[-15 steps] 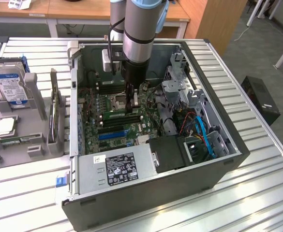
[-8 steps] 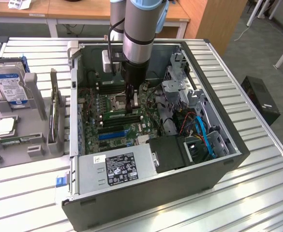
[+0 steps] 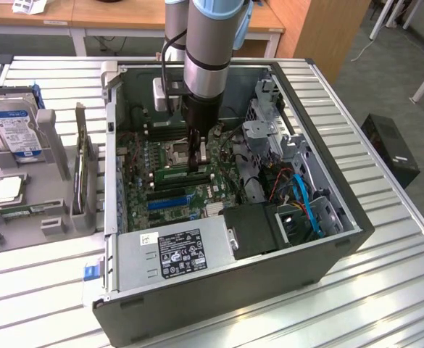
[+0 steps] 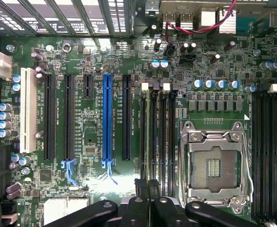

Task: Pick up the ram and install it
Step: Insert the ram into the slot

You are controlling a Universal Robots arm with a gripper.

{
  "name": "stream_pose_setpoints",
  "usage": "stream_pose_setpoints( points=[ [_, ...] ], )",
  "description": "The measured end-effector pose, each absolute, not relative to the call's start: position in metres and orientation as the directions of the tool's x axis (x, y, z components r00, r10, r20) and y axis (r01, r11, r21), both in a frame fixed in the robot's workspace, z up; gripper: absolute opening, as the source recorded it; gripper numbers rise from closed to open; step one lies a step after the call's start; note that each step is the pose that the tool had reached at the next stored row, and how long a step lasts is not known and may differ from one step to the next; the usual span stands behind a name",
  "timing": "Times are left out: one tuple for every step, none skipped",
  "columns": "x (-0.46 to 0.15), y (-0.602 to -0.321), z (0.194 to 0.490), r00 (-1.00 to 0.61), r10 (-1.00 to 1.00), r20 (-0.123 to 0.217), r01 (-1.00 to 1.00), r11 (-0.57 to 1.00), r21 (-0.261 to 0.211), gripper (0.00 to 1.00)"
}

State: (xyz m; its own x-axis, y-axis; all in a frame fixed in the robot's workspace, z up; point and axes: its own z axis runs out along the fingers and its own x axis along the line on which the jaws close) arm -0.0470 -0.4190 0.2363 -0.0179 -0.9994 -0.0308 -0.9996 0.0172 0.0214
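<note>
- Slatted metal bench [image 3: 385,290] carries an open computer case [image 3: 269,290], with a hard drive [image 3: 12,127] standing nearby.
- End effector [image 3: 196,165] reaches into the case, its fingers pinched shut on the ram [image 3: 172,174], which is seated in a slot.
- Wrist view shows the ram [image 4: 150,137] edge-on, running out from the end effector [image 4: 148,198], between the processor socket [image 4: 214,165] and the blue slot [image 4: 107,118].

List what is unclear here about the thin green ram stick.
- Exterior view: whether the thin green ram stick is fully seated; the black gripper covers part.
- Wrist view: the gripper's body, cut off by the picture's edge.
- Exterior view: label print on the grey metal power supply, too small.
</note>
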Motion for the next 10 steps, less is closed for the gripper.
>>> stream_pose_setpoints(
  points=[
    [-0.0470,-0.4190,0.2363,-0.018,-0.999,-0.031,-1.000,0.017,0.021,0.12],
    [-0.0470,-0.4190,0.2362,-0.018,-0.999,-0.031,-1.000,0.017,0.021,0.12],
    [-0.0470,-0.4190,0.2362,-0.018,-0.999,-0.031,-1.000,0.018,0.021,0.12],
    [-0.0470,-0.4190,0.2359,-0.019,-0.999,-0.031,-1.000,0.018,0.021,0.12],
    [-0.0470,-0.4189,0.2354,-0.019,-0.999,-0.031,-1.000,0.018,0.021,0.12],
    [-0.0470,-0.4189,0.2351,-0.019,-0.999,-0.031,-1.000,0.018,0.021,0.12],
    [-0.0470,-0.4190,0.2347,-0.019,-0.999,-0.031,-1.000,0.018,0.021,0.12],
    [-0.0470,-0.4190,0.2344,-0.019,-0.999,-0.031,-1.000,0.019,0.021,0.12],
    [-0.0470,-0.4190,0.2341,-0.019,-0.999,-0.031,-1.000,0.019,0.021,0.12],
    [-0.0470,-0.4190,0.2338,-0.019,-0.999,-0.031,-1.000,0.019,0.021,0.12]
  ],
)
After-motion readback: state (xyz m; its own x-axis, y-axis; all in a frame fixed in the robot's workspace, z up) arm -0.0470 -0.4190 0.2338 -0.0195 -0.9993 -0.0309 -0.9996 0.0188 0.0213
